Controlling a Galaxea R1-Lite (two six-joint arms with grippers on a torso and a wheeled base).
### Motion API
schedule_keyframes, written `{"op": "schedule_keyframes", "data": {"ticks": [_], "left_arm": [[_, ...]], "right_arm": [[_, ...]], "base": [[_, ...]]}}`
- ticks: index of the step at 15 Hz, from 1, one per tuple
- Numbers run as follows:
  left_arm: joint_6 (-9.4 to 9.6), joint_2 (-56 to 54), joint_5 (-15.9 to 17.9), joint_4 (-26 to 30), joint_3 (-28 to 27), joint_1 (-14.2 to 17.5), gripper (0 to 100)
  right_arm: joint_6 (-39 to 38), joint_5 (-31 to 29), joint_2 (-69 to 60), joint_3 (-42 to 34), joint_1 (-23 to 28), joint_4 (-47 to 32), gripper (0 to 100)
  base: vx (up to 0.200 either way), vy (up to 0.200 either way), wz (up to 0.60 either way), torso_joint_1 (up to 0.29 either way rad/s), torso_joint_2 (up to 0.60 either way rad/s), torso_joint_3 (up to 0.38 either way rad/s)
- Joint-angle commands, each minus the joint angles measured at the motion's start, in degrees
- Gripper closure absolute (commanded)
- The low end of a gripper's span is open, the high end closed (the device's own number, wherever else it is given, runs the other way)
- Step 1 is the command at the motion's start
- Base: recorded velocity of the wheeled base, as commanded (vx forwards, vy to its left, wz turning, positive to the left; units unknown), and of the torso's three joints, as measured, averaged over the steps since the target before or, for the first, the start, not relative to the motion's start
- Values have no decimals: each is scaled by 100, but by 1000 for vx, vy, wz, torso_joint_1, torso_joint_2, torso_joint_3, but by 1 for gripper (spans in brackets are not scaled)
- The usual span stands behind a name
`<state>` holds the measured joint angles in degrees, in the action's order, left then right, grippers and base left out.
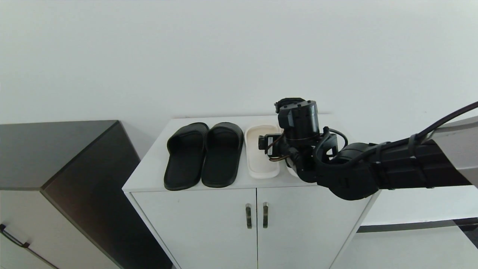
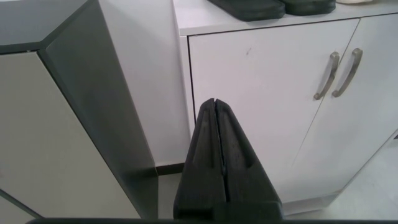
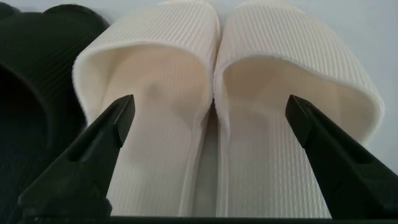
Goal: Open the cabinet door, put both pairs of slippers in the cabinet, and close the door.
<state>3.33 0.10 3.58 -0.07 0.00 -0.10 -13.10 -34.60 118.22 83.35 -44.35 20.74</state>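
Right gripper [image 3: 210, 106] spread wide and holding nothing, one finger in front of the opening of each of the white slippers [image 1: 261, 157], which rest on the cabinet top [image 1: 151, 175]. The two white slippers lie side by side and touching. In the head view the black slippers [image 1: 220, 157] sit just beside them at 9 o'clock. Both cabinet doors [image 1: 201, 228] are shut, and their paired handles [image 1: 248, 215] lie at 6 o'clock below the slippers. Left gripper [image 2: 216, 109], fingers pressed together and empty, hangs low before the left door.

The step in hand appears to be a pinch on both white slippers at once. A sound grasp would put one finger into each opening, against the touching inner strap walls, keep them level, and squeeze the pair as one so that neither slipper slides out. The doors have yet to be opened before anything can go inside.

No brand, label or legible writing is visible.
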Motion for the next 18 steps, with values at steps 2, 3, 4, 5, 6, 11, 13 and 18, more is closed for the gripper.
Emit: {"op": "schedule_keyframes", "data": {"ticks": [2,3,4,5,6,11,13,18], "left_arm": [[1,8,2,-1,0,1,100],[1,8,2,-1,0,1,100],[1,8,2,-1,0,1,100],[1,-1,2,-1,0,1,100],[-8,-1,2,-1,0,1,100],[-8,-1,2,-1,0,1,100],[-16,-1,2,-1,0,1,100],[-25,8,2,-1,0,1,100]], "right_arm": [[36,-3,271,235,76,1,0],[36,-3,271,235,76,1,0],[36,-3,271,235,84,1,100],[36,-3,271,235,84,1,100],[45,-3,271,243,84,1,100],[115,-30,245,261,84,9,100],[194,-188,183,235,84,27,100],[344,-188,-502,-302,67,27,100]], "base": [[0,0,0,0,0,0],[0,0,0,0,0,0],[0,0,0,0,0,0],[0,0,0,0,0,0],[0,0,0,0,0,0],[0,0,0,0,0,0],[0,0,0,0,0,0],[0,0,0,0,0,0]]}}
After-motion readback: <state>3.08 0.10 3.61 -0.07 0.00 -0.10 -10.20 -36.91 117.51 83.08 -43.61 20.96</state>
